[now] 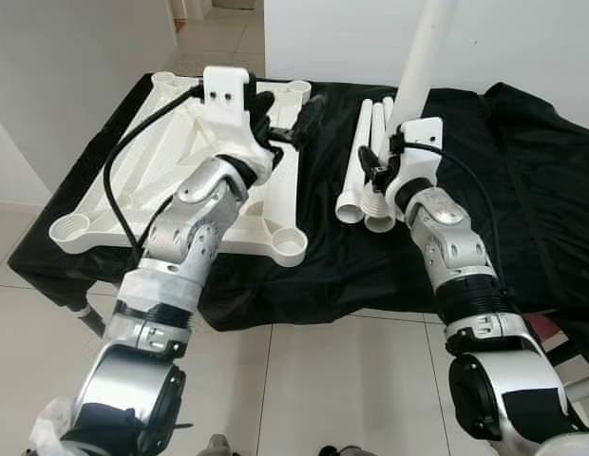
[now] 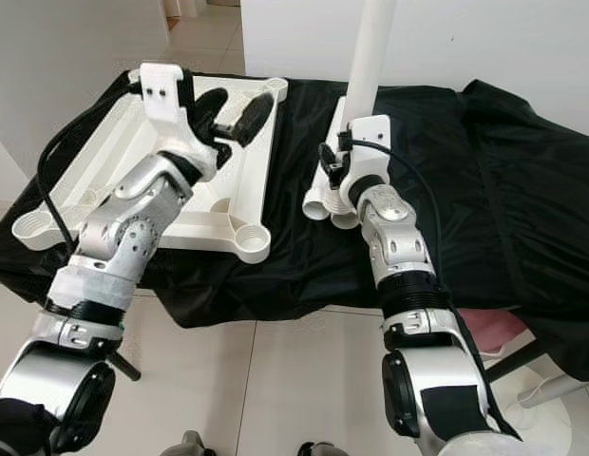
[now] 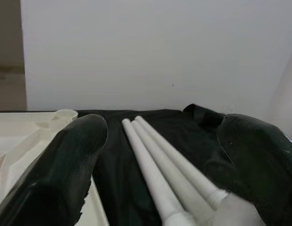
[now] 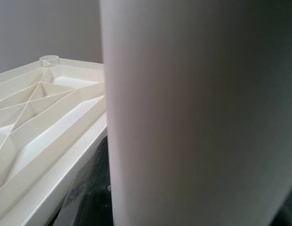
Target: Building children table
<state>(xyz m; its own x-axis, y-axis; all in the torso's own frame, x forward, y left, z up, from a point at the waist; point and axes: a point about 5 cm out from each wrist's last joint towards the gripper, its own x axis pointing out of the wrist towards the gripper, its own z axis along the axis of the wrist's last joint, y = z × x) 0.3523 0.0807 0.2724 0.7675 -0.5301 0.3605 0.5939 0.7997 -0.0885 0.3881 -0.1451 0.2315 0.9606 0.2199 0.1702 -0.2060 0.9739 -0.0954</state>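
A white plastic table top [image 1: 152,161] lies upside down on the left of a black-draped surface, its ribbing and corner sockets [image 1: 290,247] facing up. My left gripper [image 2: 239,103] hovers open over its far right edge, with nothing between the black fingers [image 3: 66,174]. My right gripper [image 1: 388,160] is shut on a white table leg [image 1: 420,66], held nearly upright above the cloth; the same leg [image 4: 193,113] looms close in the right wrist view. Three more legs [image 1: 363,157] lie side by side just right of the table top, under the right gripper.
The black cloth [image 1: 522,190] covers the whole low surface and drapes over its front edge. Pale tiled floor [image 1: 313,380] lies in front. White walls stand behind, and a doorway opens at the back left. A black cable [image 1: 123,161] loops from my left wrist.
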